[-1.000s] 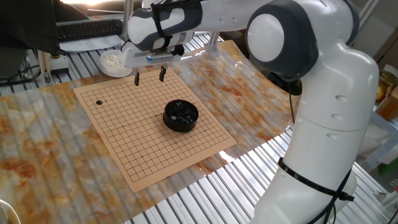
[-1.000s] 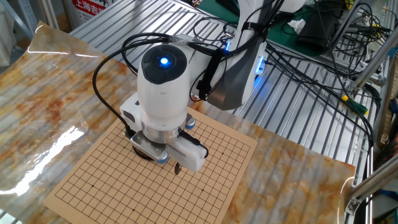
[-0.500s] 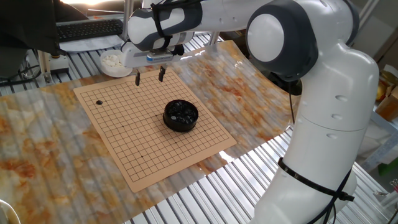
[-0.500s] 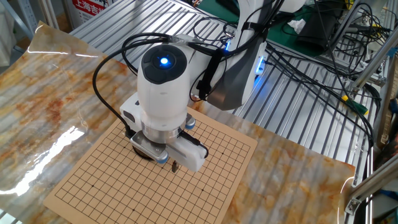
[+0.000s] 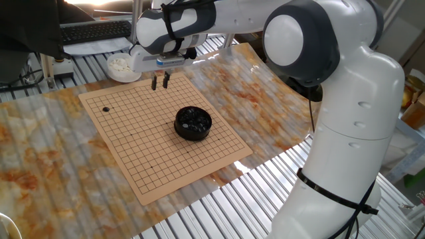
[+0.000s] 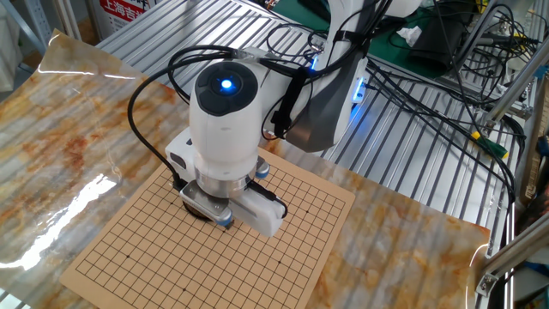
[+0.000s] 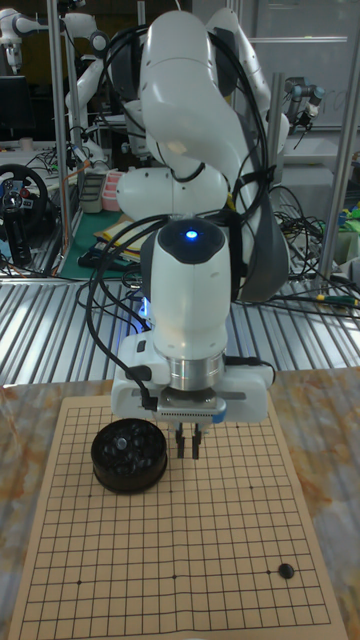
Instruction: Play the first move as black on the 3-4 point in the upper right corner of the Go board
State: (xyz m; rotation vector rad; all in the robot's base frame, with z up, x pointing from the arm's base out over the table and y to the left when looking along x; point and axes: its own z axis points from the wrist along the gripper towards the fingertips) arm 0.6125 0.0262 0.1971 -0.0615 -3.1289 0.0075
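We saw the end effector (image 5: pixel 160 81) hanging above the Go board (image 5: pixel 159 166) near the board's upper edge in one fixed view, fingers narrow, nearly together, nothing visible between them. A black stone (image 5: pixel 105 109) already sat on the board, toward the upper left corner there and lower right in the tall fixed view (image 7: pixel 286 571); it looked like a 3-4 crossing, though we couldn't count the lines reliably. Our read: the placement was made, so the step in hand was closing the fingers, holding still and keeping away from the stone. The black bowl (image 5: pixel 193 123) of stones sat on the board right of centre, near the end effector, the main thing to avoid. A white bowl (image 5: pixel 121 66) stood off the board on the table (image 5: pixel 40 153) at upper left.
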